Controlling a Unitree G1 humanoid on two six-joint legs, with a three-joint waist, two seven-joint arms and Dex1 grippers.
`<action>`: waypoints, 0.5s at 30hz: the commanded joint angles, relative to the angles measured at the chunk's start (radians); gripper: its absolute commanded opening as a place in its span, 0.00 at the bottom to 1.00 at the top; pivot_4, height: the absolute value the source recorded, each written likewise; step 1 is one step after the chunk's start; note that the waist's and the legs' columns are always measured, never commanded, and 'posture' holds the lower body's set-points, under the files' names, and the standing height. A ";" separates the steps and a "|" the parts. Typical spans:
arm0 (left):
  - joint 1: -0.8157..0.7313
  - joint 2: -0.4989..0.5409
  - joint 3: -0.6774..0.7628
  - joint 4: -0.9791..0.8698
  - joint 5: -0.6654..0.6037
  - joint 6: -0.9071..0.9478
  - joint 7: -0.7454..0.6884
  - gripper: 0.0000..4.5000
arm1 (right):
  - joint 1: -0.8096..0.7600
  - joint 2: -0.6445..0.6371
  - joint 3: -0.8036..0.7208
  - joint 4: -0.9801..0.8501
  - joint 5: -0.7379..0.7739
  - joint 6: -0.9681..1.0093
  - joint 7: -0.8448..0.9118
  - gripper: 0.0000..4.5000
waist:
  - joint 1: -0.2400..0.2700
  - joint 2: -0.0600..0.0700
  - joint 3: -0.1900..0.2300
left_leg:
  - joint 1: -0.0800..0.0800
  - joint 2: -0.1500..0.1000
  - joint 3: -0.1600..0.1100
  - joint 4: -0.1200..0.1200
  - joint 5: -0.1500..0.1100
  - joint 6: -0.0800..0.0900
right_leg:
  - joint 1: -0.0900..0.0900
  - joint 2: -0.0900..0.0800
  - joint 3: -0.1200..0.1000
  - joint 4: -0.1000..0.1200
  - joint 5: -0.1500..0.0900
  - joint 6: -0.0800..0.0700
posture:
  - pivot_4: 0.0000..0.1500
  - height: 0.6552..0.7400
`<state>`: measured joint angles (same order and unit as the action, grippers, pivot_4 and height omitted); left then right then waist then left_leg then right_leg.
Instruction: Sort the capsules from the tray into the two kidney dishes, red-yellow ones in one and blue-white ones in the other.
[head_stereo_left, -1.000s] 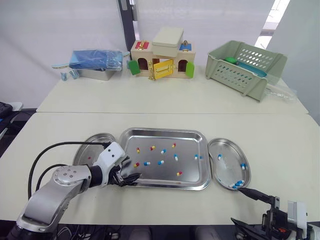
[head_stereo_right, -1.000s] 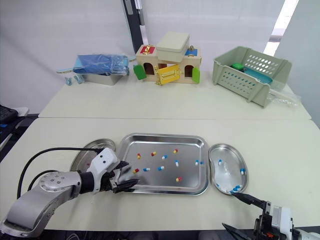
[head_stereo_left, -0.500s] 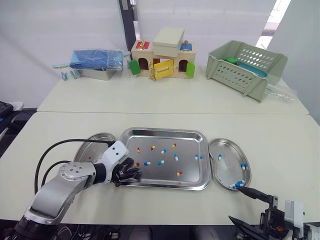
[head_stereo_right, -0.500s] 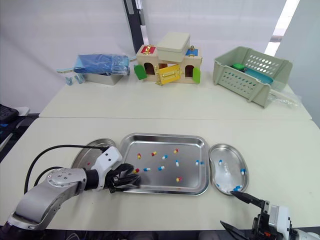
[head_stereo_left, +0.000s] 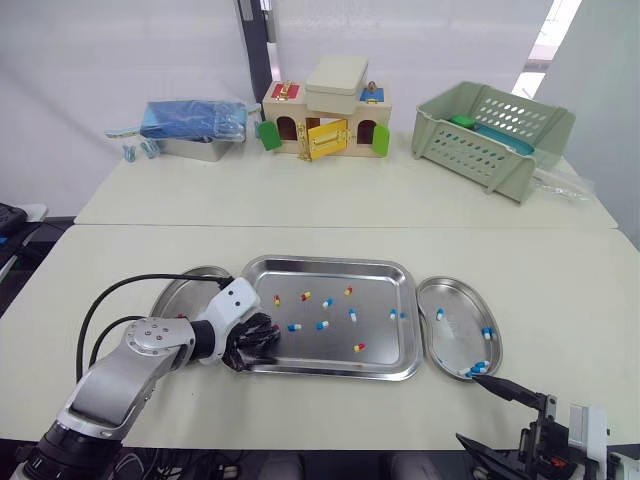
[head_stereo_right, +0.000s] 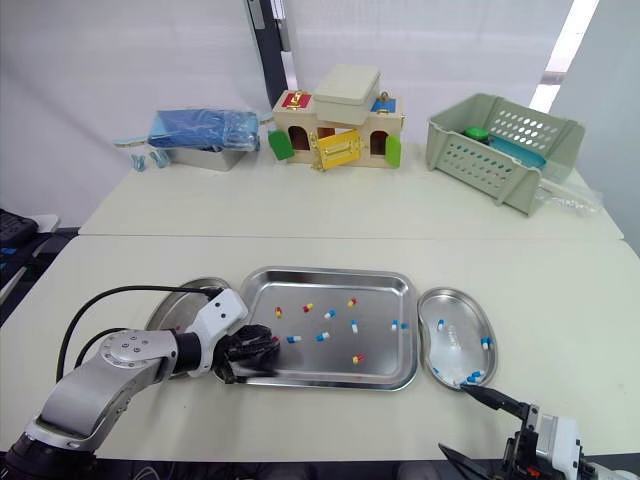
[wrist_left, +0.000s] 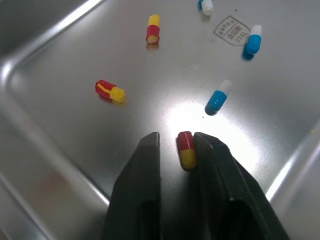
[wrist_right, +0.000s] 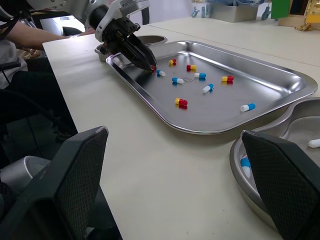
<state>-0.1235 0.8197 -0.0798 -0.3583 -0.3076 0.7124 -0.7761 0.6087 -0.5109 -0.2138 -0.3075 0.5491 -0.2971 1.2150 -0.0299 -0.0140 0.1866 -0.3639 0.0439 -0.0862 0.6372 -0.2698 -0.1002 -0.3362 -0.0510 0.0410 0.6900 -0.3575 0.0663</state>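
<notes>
Left wrist view: we find the left pincer (wrist_left: 173, 142) spread astride a red-yellow capsule (wrist_left: 186, 150); we advise centring it, closing gently, lifting straight.

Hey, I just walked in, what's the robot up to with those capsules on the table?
It is sorting capsules out of the steel tray. The left gripper is down in the tray's corner nearest the left dish, its jaws either side of a red-yellow capsule but not clamped on it. The right gripper sits open at the table's near edge by the right dish, which holds several blue-white capsules. Loose capsules of both colours lie in the tray.
</notes>
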 joint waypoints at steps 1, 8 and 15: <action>0.024 0.005 -0.019 0.006 0.018 0.012 -0.002 0.01 | 0.006 -0.004 -0.004 -0.026 0.006 -0.017 -0.008 1.00 | 0.000 0.000 0.000 | 0.000 0.000 0.000 0.000 0.000 0.000 | 0.000 0.000 0.000 0.000 0.000 0.000 | 1.00 1.00; 0.037 -0.005 0.018 -0.014 -0.017 -0.022 -0.020 0.01 | 0.007 -0.010 -0.006 -0.021 0.011 -0.022 0.005 1.00 | 0.000 0.000 -0.001 | 0.000 0.000 0.000 0.000 0.000 0.000 | 0.000 0.000 0.000 0.000 0.000 0.000 | 1.00 1.00; 0.110 -0.001 0.235 -0.130 -0.190 0.058 -0.039 0.01 | 0.016 -0.037 -0.003 -0.032 0.025 -0.014 0.036 1.00 | 0.000 -0.001 0.000 | 0.000 0.001 0.000 -0.002 0.000 0.000 | 0.000 0.000 0.000 -0.001 0.000 0.000 | 1.00 1.00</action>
<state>-0.0188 0.8163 0.0654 -0.4258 -0.4346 0.7410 -0.8142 0.6135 -0.5381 -0.2116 -0.3088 0.5527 -0.2989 1.2316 -0.0301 -0.0146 0.1864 -0.3639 0.0444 -0.0859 0.6355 -0.2698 -0.1002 -0.3364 -0.0511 0.0409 0.6885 -0.3575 0.0663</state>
